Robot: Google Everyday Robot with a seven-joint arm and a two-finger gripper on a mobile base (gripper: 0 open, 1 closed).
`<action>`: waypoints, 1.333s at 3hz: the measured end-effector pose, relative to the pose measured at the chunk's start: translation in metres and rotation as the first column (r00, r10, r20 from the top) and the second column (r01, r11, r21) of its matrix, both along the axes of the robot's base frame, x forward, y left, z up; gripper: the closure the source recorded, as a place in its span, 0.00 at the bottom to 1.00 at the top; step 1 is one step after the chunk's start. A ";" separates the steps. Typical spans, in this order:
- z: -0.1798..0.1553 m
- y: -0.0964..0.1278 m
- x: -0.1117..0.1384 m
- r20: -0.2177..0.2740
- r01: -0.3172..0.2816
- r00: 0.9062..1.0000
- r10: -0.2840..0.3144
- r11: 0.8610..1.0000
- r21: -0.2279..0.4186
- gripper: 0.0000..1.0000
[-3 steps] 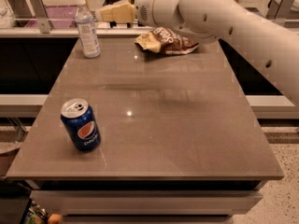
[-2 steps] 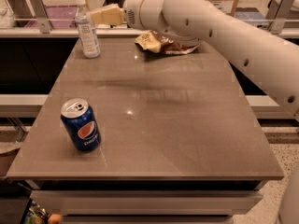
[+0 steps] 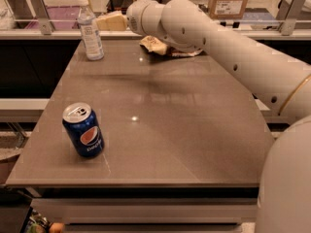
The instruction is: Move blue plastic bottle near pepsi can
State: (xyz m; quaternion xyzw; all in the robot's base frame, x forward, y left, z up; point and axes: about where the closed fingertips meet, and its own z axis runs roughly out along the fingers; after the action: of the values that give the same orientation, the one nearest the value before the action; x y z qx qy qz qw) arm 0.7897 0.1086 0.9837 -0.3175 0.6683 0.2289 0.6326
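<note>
The blue plastic bottle (image 3: 90,30) stands upright at the table's far left corner; it is clear and bluish with a white cap and a pale label. The pepsi can (image 3: 83,130) stands upright near the front left of the table, dark blue with a silver top. My gripper (image 3: 111,22) reaches in from the right at the far edge, just to the right of the bottle at about label height. It holds nothing that I can see. The white arm (image 3: 218,47) stretches across the far right of the table.
A crumpled snack bag (image 3: 156,44) lies at the table's far middle, partly under the arm. The brown table (image 3: 160,130) has a railing and shelves behind its far edge. A cardboard box (image 3: 228,1) stands at the back right.
The arm has swung left along the far edge, bringing the gripper a little closer to the bottle. The bottle and the can have not moved.
</note>
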 end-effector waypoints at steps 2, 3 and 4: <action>-0.003 0.017 0.044 0.054 -0.104 0.993 0.106 0.994 -0.025 0.00; 0.005 0.029 0.052 0.067 -0.156 0.985 0.157 0.988 -0.019 0.00; 0.010 0.044 0.053 0.057 -0.198 0.979 0.198 0.980 -0.008 0.00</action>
State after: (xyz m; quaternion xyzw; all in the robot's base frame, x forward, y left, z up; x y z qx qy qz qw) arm 0.8431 0.1526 0.9942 -0.3898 0.6152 0.2806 0.6252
